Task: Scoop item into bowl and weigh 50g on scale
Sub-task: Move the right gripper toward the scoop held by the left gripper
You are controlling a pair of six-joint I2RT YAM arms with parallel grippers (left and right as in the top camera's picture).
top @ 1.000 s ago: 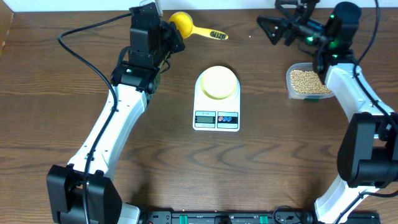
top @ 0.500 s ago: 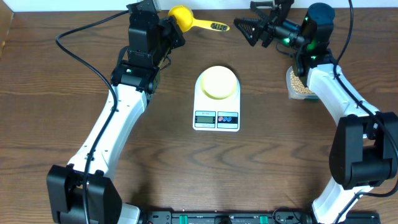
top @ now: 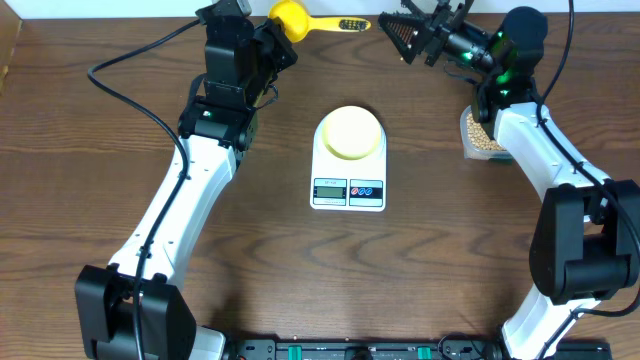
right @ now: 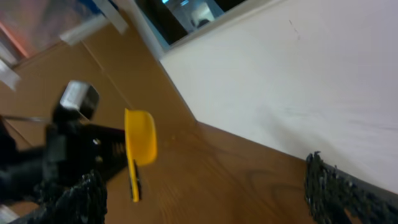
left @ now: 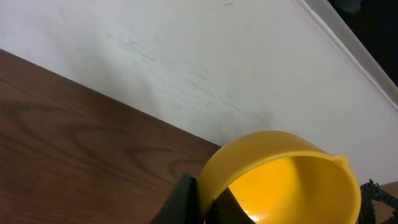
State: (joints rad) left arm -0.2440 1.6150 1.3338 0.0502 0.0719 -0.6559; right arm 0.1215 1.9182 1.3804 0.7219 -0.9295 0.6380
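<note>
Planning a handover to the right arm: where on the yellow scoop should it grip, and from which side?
Probably the handle, near its free end, coming in from the right. The left gripper is shut on the cup of the yellow scoop, so only the handle is free, and it points toward the right gripper, whose jaws stand open.

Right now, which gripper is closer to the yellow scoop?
Left. The left gripper grips the yellow scoop's cup; the open right gripper sits just beyond its handle end, apart.

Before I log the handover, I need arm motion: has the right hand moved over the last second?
Yes. Against the scale, the right hand went left and toward the far edge, nearer the yellow scoop.
</note>
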